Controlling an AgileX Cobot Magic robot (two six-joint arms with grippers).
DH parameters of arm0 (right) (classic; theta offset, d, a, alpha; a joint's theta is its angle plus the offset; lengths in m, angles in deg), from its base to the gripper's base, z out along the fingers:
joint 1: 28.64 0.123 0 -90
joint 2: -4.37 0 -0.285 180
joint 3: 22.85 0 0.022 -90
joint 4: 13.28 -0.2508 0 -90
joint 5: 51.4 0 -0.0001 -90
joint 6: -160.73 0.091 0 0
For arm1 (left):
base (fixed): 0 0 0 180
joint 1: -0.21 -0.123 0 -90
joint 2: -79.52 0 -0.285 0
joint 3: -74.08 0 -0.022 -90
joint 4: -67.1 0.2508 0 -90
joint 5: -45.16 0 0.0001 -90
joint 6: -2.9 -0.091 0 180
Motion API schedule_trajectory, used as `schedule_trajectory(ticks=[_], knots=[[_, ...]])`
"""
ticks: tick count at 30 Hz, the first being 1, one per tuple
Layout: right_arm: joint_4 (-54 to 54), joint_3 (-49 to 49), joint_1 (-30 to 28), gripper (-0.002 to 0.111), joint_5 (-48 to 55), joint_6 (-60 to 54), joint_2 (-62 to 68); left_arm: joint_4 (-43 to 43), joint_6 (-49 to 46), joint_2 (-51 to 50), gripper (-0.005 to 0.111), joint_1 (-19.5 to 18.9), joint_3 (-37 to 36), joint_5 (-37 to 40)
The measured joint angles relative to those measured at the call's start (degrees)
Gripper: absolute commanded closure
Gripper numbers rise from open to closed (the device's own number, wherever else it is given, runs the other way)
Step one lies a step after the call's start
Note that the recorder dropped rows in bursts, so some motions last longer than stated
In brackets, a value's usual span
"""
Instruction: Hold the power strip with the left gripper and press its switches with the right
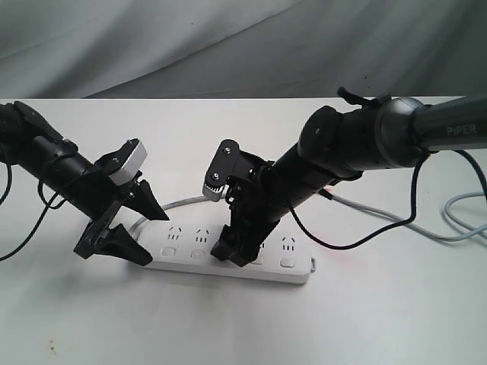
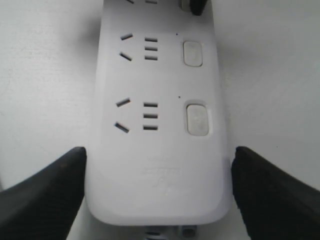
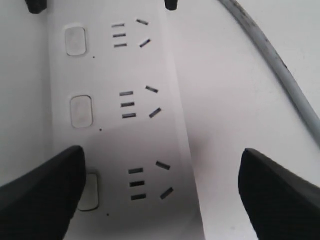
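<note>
Lying flat near the front of the white table, the power strip has its left end clamped between the two fingers of the left gripper, one on each long side. Over the strip's middle, the right gripper stands with jaws wide apart. One of its fingers covers part of one of the switches; whether it presses is unclear. A grey cord curves behind the strip.
</note>
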Motion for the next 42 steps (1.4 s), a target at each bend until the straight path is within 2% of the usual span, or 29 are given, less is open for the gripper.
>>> schedule_trajectory(ticks=[7,13,20,23,28,35,42], knots=[[5.55,0.00,0.00,0.031,-0.83,5.19,-0.11,0.00,0.00,0.00,0.083,0.00,0.00,0.00],[4.38,-0.43,0.00,0.031,-1.49,5.80,-1.30,0.00,0.00,0.00,0.083,0.00,0.00,0.00],[5.50,-1.28,-0.93,0.031,-2.27,4.88,-8.65,0.00,0.00,0.00,0.083,0.00,0.00,0.00],[5.11,-1.28,-3.05,0.031,-0.23,4.64,-11.44,0.00,0.00,0.00,0.083,0.00,0.00,0.00],[4.38,-3.25,-4.64,0.031,2.78,2.39,-11.80,0.00,0.00,0.00,0.083,0.00,0.00,0.00],[-1.44,-9.97,-4.64,0.031,-0.26,-3.48,-11.80,0.00,0.00,0.00,0.083,0.00,0.00,0.00],[-5.21,-11.12,-4.64,0.031,-1.49,-7.02,-11.80,0.00,0.00,0.00,0.083,0.00,0.00,0.00]])
